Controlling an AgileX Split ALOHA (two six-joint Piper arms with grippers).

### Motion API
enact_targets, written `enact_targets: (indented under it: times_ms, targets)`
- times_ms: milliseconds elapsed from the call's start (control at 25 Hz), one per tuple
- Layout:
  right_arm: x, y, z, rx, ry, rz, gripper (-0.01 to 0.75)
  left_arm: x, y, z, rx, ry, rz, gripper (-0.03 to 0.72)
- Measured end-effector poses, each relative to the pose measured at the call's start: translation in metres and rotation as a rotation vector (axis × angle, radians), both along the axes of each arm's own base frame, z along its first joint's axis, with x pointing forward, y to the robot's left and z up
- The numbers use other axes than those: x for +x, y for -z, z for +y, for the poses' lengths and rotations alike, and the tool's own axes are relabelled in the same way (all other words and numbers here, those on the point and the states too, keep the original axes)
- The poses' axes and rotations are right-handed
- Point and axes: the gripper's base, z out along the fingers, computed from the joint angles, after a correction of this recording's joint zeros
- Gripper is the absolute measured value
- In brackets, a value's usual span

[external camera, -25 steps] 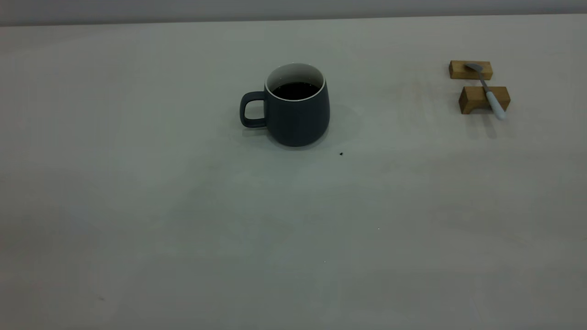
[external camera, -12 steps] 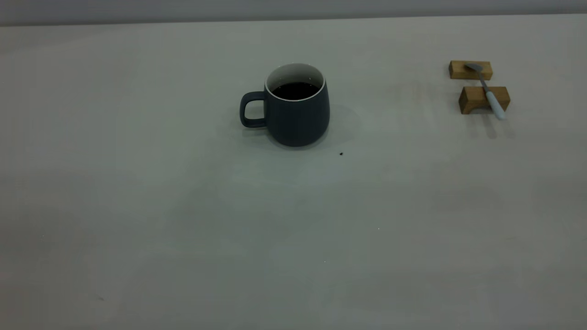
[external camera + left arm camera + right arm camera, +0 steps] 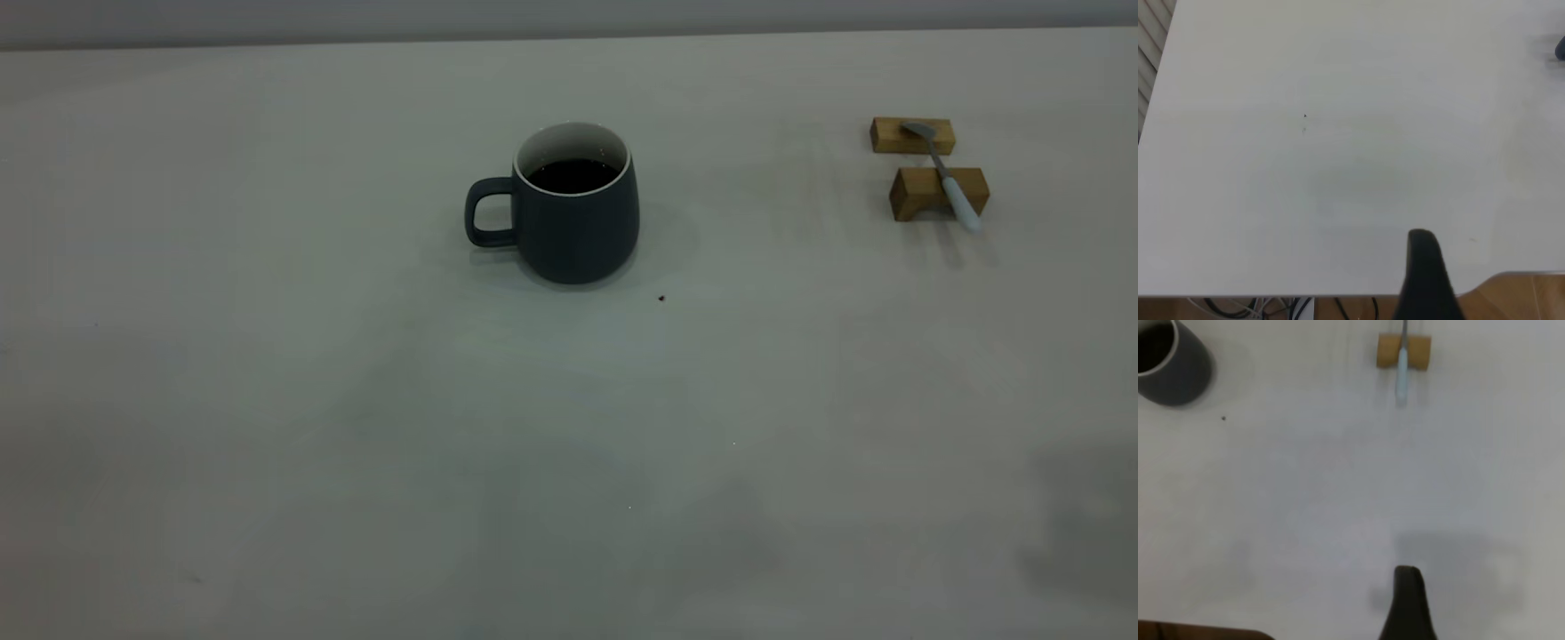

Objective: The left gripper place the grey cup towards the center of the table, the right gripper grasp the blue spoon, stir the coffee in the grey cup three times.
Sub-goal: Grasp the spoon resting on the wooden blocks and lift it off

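The grey cup [image 3: 578, 222] stands upright near the middle of the table [image 3: 356, 400], handle toward the left, with dark coffee [image 3: 573, 175] inside. At the far right the blue spoon [image 3: 947, 178] lies across two tan wooden blocks, bowl on the far one. Neither gripper shows in the exterior view. In the right wrist view the right gripper [image 3: 1407, 600] hangs over bare table, well short of the spoon [image 3: 1403, 370] and the cup [image 3: 1175, 367]. The left gripper [image 3: 1423, 267] hovers near the table's edge, holding nothing.
The two wooden blocks [image 3: 911, 136] [image 3: 920, 194] sit close together at the right. A tiny dark speck [image 3: 661, 299] lies just in front of the cup. In the left wrist view cables [image 3: 1291, 308] and wooden floor [image 3: 1518, 297] show past the table's edge.
A dark shadow has spread over the table at the lower right of the exterior view. The cup and the spoon have not moved.
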Motion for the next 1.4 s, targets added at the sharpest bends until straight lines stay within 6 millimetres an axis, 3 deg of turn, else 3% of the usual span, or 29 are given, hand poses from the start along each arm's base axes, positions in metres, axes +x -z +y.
enact_targets:
  times_ms: [160,360,800,1120,1400]
  targets:
    - [0.051,0.023,0.001,0.0,0.005,0.096,0.65,0.0,0.0,0.0,0.0,0.0,0.0,0.592]
    - [0.099,0.055,0.003,0.005,-0.02,0.193,0.65,0.0,0.0,0.0,0.0,0.0,0.0,0.592]
    - [0.19,0.162,0.026,-0.016,-0.096,0.396,0.645,0.0,0.0,0.0,0.0,0.0,0.0,0.592]
    - [0.229,0.226,0.028,-0.034,-0.118,0.464,0.642,0.0,0.0,0.0,0.0,0.0,0.0,0.592]
    - [0.249,0.248,0.028,-0.063,-0.138,0.46,0.638,0.0,0.0,0.0,0.0,0.0,0.0,0.592]
